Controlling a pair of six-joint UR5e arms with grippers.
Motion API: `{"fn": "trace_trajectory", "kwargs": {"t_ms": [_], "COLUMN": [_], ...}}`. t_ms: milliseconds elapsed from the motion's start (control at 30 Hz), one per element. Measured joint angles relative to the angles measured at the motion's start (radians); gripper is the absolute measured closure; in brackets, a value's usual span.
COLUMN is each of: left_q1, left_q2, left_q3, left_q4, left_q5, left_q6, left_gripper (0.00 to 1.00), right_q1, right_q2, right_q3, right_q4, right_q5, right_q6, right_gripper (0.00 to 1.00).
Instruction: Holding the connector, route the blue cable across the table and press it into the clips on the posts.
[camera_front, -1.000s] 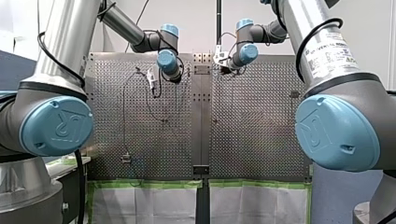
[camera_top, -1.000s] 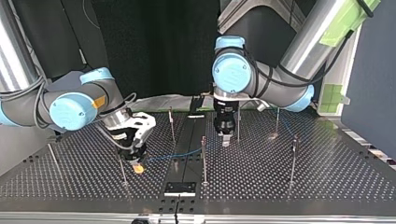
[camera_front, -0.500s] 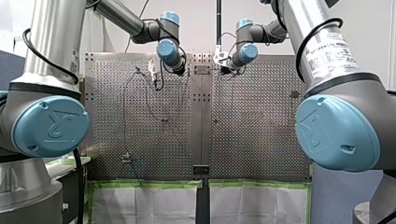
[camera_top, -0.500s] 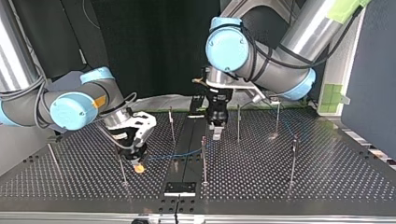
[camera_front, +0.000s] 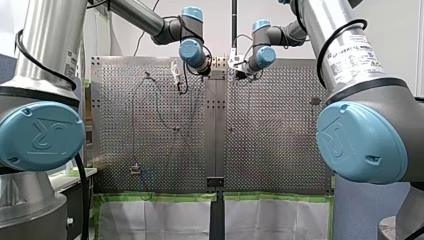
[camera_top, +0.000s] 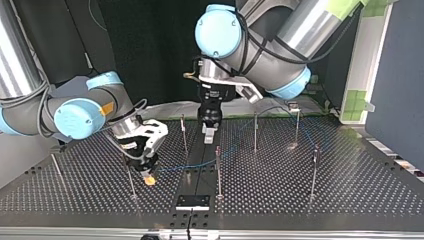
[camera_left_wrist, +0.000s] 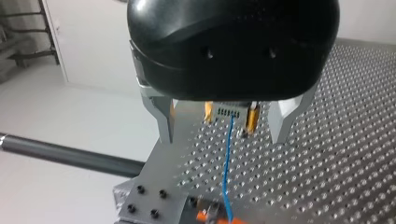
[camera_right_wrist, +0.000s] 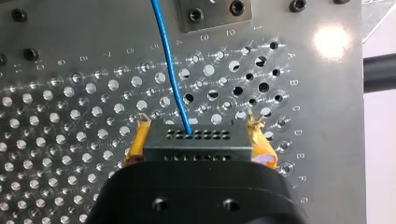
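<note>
My open, empty left gripper (camera_top: 209, 136) rose toward the top view's ten o'clock, so routing is probably unfinished; my right gripper (camera_top: 148, 177) clamps the grey perforated connector (camera_right_wrist: 196, 142) of the thin blue cable (camera_right_wrist: 170, 70).

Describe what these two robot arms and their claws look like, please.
Both arms are silvery tubes with pale blue round joint caps and black cables looped along them. My left arm carries green tape; my right arm a printed white label. My left gripper is a rounded black shell with metal fingers; my right gripper has yellow pads.
</note>
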Motion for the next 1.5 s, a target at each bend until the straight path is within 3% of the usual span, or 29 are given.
{"fn": "trace_trajectory", "kwargs": {"t_ms": [467, 867, 1233, 1500], "left_q1": [0.002, 0.01, 0.013, 0.021], "left_q2": [-0.121, -0.149, -0.237, -0.283], "left_q3": [0.122, 0.213, 0.301, 0.361], "left_q4": [-0.053, -0.06, -0.106, -0.095], "left_q5": [-0.016, -0.016, -0.03, -0.049], "left_q6": [0.013, 0.015, 0.015, 0.015], "left_gripper": [0.0, 0.0, 0.0, 0.0], "right_q1": [-0.005, -0.007, -0.007, -0.007], "right_q2": [0.0, 0.0, 0.0, 0.0], "right_q3": [-0.001, 0.0, 0.0, 0.0], "right_q4": [0.0, -0.002, -0.001, -0.001], "right_q5": [-0.001, -0.002, -0.001, -0.001], "right_q6": [0.002, 0.003, 0.005, 0.003], "right_gripper": [1.0, 1.0, 1.0, 1.0]}}
